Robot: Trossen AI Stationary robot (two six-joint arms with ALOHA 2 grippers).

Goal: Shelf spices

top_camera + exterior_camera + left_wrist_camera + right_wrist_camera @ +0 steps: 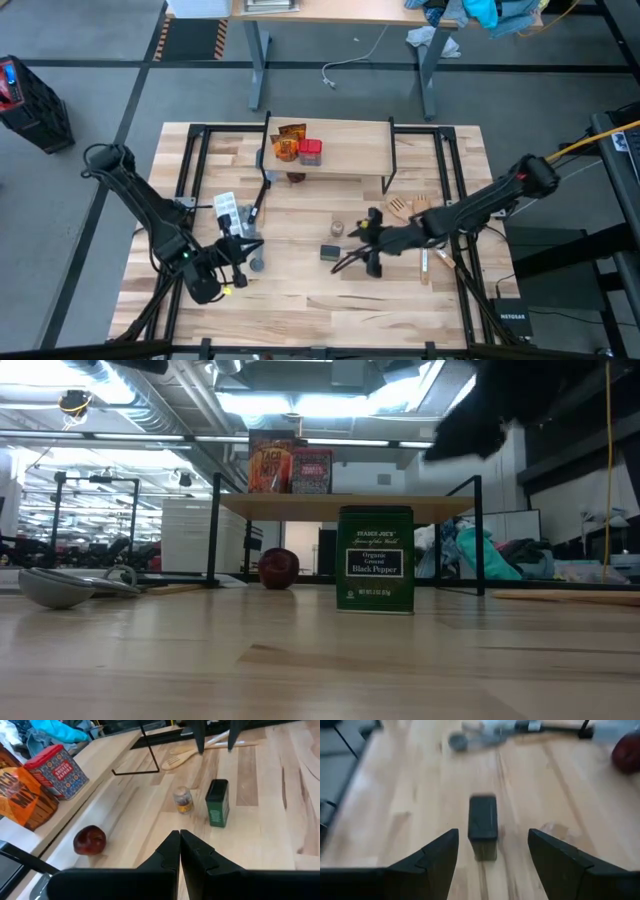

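Only the low view reads the dark box [375, 558] label (Black Pepper).

The shelf [350, 150] stands at the far middle of the bench [300, 310], with orange packets [288, 143] and a red box [310, 151] on its left end. A small dark red round thing [296, 178] lies on the bench just below that end. The right gripper [363, 250] hangs over the middle of the bench, jaws spread, just right of the dark box [331, 253], with the tiny jar [337, 229] a little farther off. The left gripper [243, 262] sits at the near left beside a white tray [227, 208] and a grey round object [257, 265]. A pale wooden utensil [408, 207] lies right of centre.
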